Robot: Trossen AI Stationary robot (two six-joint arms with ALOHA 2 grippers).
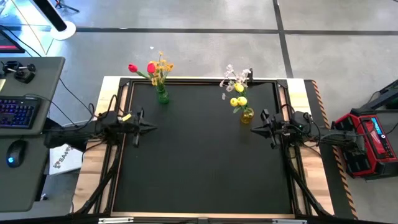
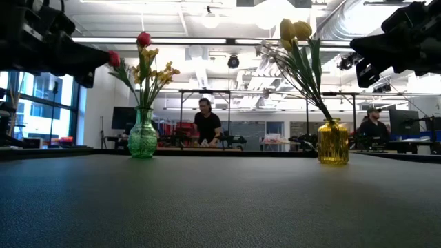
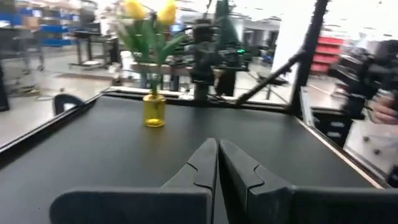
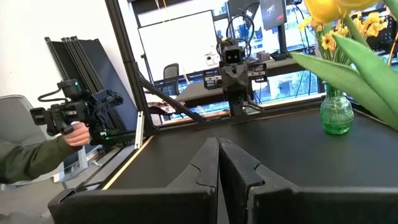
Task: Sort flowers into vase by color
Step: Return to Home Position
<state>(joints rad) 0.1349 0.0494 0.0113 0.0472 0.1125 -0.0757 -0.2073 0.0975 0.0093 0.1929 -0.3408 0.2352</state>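
Note:
A green glass vase (image 1: 162,96) stands near the table's far left edge, holding two red blooms (image 1: 142,67) and an orange-yellow sprig (image 1: 163,65); it also shows in the low view (image 2: 142,136) and the right wrist view (image 4: 336,113). A yellow glass vase (image 1: 247,115) stands at the far right with three yellow tulips (image 1: 238,101) and a pale pink-white sprig (image 1: 235,78); the left wrist view shows it too (image 3: 154,111). My left gripper (image 1: 153,128) hovers shut at the table's left side. My right gripper (image 1: 253,129) hovers shut just near the yellow vase.
The black mat (image 1: 199,162) lies bare between the arms and toward the near edge. A desk with a keyboard (image 1: 15,113) stands left of the table, a red device (image 1: 367,140) right of it. A person's hand holding a controller (image 4: 74,124) shows beyond the table's near side.

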